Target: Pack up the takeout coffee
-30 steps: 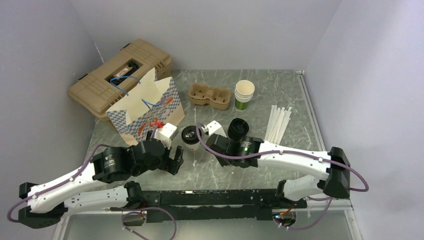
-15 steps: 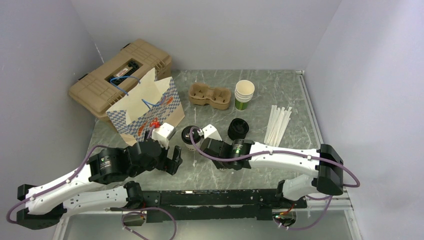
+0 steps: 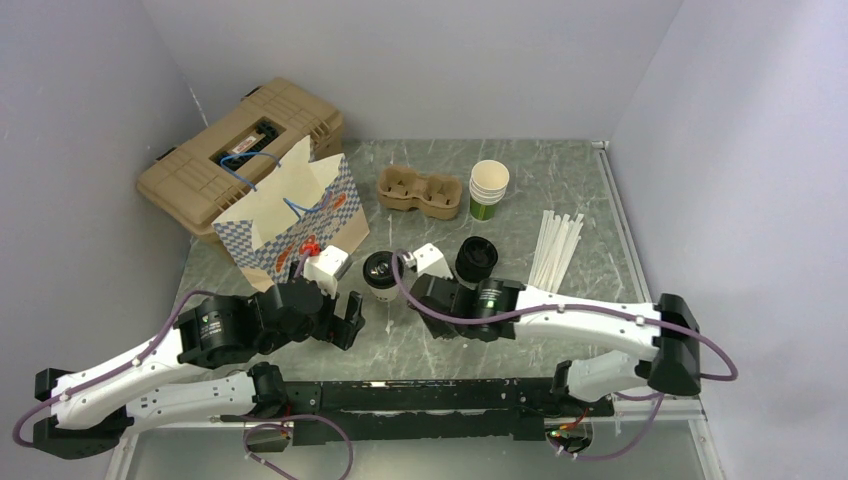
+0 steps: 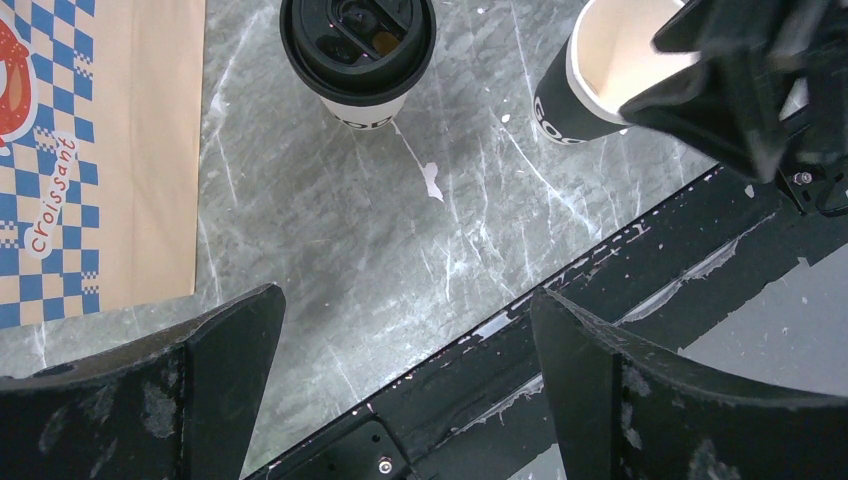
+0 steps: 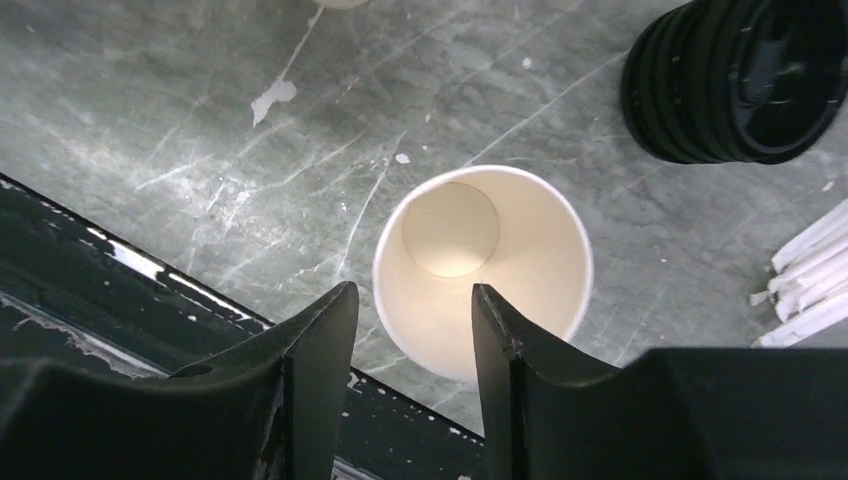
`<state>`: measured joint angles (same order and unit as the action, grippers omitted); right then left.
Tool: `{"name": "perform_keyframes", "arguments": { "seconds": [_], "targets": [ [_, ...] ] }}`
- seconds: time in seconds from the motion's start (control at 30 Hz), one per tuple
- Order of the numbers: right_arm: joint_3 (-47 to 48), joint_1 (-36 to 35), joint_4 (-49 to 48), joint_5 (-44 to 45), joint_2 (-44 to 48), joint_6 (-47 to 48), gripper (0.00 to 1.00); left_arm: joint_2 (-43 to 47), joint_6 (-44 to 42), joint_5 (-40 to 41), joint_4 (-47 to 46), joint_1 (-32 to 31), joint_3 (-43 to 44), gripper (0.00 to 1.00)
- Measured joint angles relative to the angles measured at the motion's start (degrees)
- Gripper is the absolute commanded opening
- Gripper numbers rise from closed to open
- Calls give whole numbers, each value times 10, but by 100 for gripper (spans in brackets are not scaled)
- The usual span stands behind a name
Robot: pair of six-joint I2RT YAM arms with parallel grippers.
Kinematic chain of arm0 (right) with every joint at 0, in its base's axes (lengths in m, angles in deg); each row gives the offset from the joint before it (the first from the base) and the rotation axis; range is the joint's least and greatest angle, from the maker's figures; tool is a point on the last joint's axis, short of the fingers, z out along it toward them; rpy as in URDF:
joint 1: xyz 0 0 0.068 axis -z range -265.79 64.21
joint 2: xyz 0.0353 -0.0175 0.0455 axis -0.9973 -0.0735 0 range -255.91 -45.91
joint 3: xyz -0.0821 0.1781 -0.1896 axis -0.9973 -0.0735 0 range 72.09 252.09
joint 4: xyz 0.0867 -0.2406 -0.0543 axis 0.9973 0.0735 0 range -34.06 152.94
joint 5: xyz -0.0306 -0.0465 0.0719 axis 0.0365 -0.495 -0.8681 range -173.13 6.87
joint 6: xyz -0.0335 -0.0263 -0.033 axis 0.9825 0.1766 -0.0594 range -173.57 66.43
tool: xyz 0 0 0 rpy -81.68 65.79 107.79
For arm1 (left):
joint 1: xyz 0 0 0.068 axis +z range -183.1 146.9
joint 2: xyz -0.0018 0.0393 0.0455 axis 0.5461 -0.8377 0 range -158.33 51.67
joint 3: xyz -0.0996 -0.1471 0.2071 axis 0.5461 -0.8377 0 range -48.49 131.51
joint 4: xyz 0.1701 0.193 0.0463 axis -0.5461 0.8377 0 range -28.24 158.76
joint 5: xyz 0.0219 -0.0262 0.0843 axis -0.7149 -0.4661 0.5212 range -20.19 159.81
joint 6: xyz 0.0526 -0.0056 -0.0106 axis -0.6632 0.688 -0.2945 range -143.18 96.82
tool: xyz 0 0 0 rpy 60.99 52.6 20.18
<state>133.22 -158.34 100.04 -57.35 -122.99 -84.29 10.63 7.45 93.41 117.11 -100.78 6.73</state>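
A: Nearest first; how do the pincers stand?

B: The left pincer point(image 4: 405, 300) gapes wide apart with nothing in it, low and left of centre in the overhead view; the right pincer point(image 5: 412, 295) is partly apart over a lidless cup point(image 5: 483, 270), and I see nothing clamped in it.

A: And the coffee?

B: The takeout coffee point(image 3: 379, 270) stands upright on the table point(image 3: 560, 170) with its lid on, near the centre of the overhead view; it sits between the two pincers, touched by neither, close to the right corner of the paper bag point(image 3: 290, 215).

A: Which step, then?

B: I judge the cup ready and the pick-up not yet begun; the left pincer faces it across bare table, so it looks the likelier one to take it.

A: What does that call for?

B: Advance toward the top of the left wrist view; close on the pale wall below the lid; keep the cup level, lift it over the bag's open mouth and lower it in.

A: Farther back?

B: A stack of lids point(image 3: 476, 257), straws point(image 3: 558, 245) and a cardboard carrier point(image 3: 418, 192); a lid is needed for the open cup, I think.
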Motion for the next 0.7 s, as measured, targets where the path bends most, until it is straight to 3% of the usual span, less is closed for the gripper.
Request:
{"name": "perform_keyframes", "arguments": {
  "seconds": [0.33, 0.7],
  "targets": [
    [70, 28, 45, 66, 73, 2, 45, -2, 0, 0, 0, 0, 0, 99],
    [64, 222, 62, 51, 87, 21, 45, -4, 0, -2, 0, 0, 0, 99]
  ]
}}
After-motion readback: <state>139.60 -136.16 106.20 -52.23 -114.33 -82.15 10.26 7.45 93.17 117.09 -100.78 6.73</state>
